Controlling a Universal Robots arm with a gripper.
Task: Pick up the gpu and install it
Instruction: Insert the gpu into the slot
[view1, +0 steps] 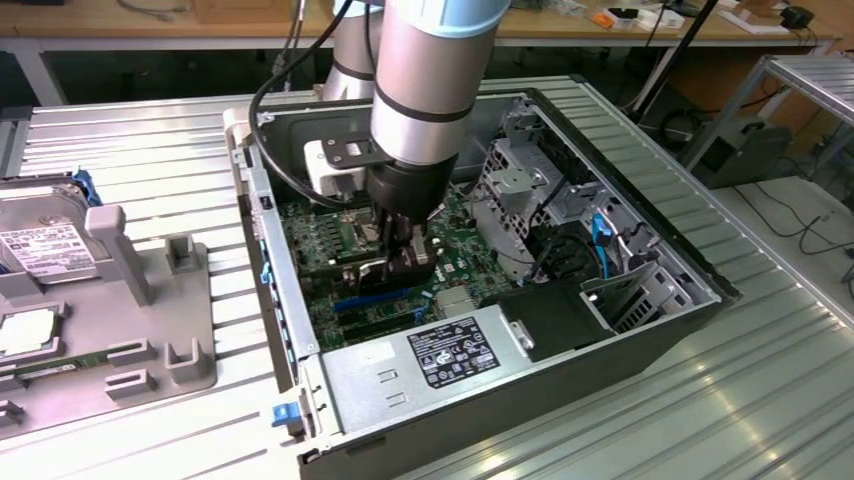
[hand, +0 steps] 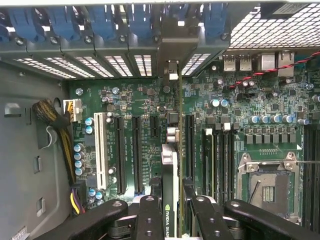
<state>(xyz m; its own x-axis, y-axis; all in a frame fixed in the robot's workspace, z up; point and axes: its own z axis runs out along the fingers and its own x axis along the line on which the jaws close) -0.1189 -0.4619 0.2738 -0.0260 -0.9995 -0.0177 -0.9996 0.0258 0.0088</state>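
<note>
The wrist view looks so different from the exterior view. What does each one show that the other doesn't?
Wrist view alone: the white expansion slot, the empty CPU socket, and the gpu edge-on above the motherboard slots, clamped between the fingers.

Exterior view alone: the whole open computer case, its power supply, the grey arm, and the tray with a hard drive on the exterior view's left.

Both: the gripper holding the card, and the green motherboard.
</note>
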